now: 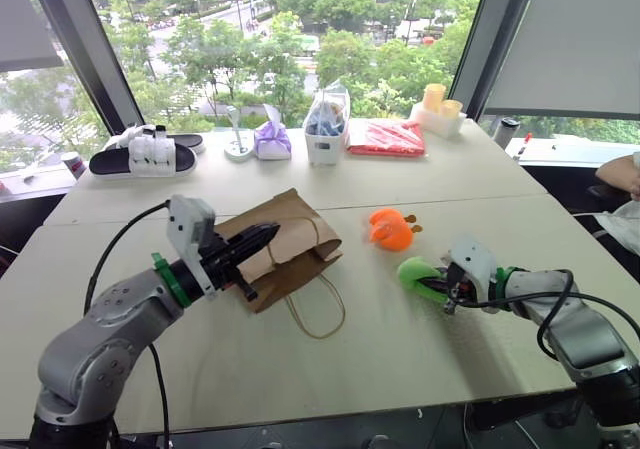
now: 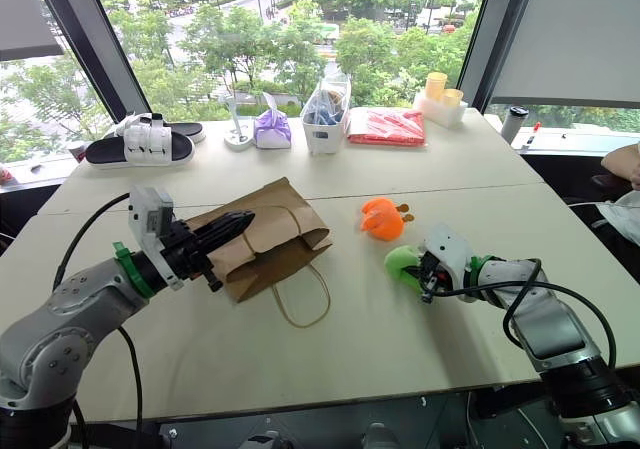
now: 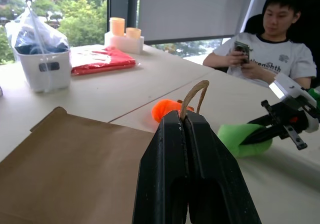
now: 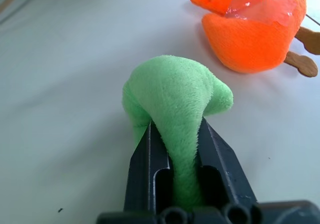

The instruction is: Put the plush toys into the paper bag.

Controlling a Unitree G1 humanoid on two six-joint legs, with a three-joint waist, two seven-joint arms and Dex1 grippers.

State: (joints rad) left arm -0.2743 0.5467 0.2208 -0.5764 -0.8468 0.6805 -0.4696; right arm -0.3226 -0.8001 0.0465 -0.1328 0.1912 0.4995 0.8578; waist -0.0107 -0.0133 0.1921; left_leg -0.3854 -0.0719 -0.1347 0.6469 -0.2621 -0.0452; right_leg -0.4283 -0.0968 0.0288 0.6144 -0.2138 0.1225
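Squeezing the green plush toy (image 4: 175,104) tight, the right gripper (image 1: 450,291) sits low on the table (image 1: 420,369). Just past it lies the orange plush toy (image 1: 390,229). The left gripper (image 1: 262,239) pinches what looks like a handle (image 3: 195,97) of the paper bag (image 1: 290,244).

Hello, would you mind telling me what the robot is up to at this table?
It is packing plush toys into the paper bag, which lies on the table. The left claw is shut on the bag's handle. The right claw is shut on the green plush toy, still on the table. The orange plush toy lies untouched beside it.
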